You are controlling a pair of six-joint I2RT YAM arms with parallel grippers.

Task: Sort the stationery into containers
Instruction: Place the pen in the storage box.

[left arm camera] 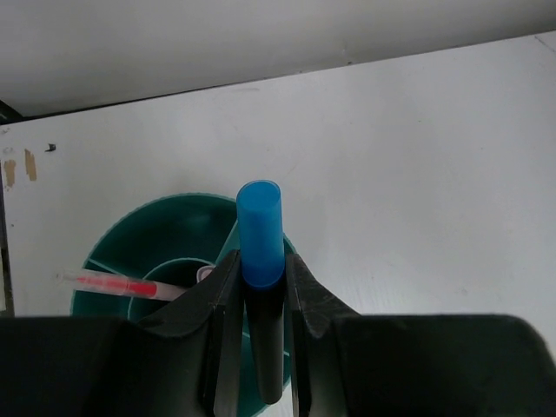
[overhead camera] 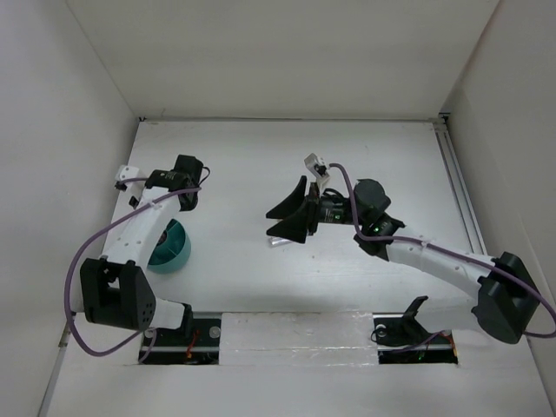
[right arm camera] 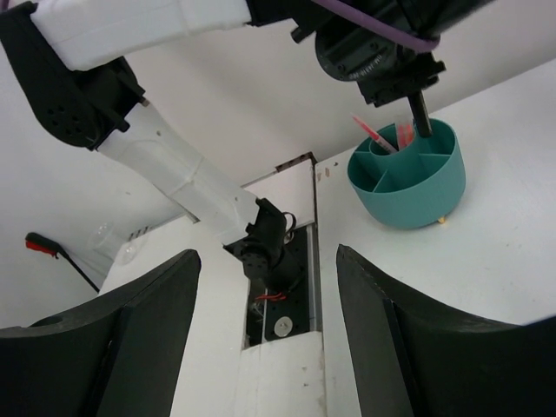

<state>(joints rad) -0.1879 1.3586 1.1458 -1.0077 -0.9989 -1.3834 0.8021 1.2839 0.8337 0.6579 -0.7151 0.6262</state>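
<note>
My left gripper (left arm camera: 261, 265) is shut on a black marker with a blue cap (left arm camera: 261, 230) and holds it upright over the teal cup (left arm camera: 161, 230). The cup has inner dividers. It holds a clear pen with a red core (left arm camera: 113, 284) and a small pinkish thing (left arm camera: 205, 273). In the top view the left gripper (overhead camera: 176, 211) hangs over the cup (overhead camera: 171, 249). The right wrist view shows the cup (right arm camera: 408, 187), pens in it (right arm camera: 375, 135) and the marker's black lower end (right arm camera: 420, 115) at the rim. My right gripper (overhead camera: 271, 222) is open and empty at mid-table; it also shows in its own view (right arm camera: 269, 347).
White walls enclose the table on three sides. A small clear object (overhead camera: 276, 242) lies on the table just under the right gripper. The left arm's base and a mounting slot (right arm camera: 278, 287) sit at the near edge. A metal rail (overhead camera: 460, 191) runs along the right side.
</note>
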